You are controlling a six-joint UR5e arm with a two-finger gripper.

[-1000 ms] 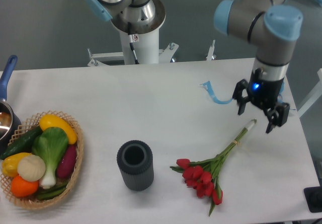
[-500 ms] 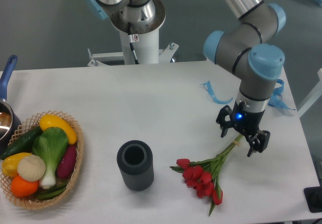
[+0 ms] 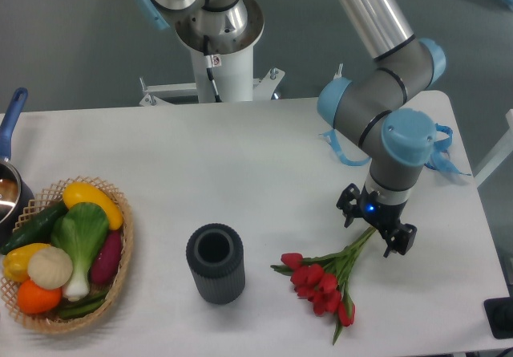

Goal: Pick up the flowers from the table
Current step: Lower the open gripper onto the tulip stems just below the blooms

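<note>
The flowers [image 3: 325, 283], a bunch of red tulips with green leaves and long green stems, lie on the white table [image 3: 240, 172] at the front right. The stems run up and right toward the arm. My gripper [image 3: 375, 229] is low over the upper stems, its two fingers open above them. The pale stem ends are hidden under the gripper. The stems lie below the fingers, not clamped.
A dark ribbed vase [image 3: 216, 263] stands upright left of the flowers. A wicker basket of vegetables [image 3: 64, 253] sits at the front left, a pot with a blue handle [image 3: 10, 132] behind it. Blue ribbon strips [image 3: 341, 150] lie behind the arm.
My gripper has moved left and toward the front and dropped lower, from beyond the stem ends to over the stems. The flowers have not moved.
</note>
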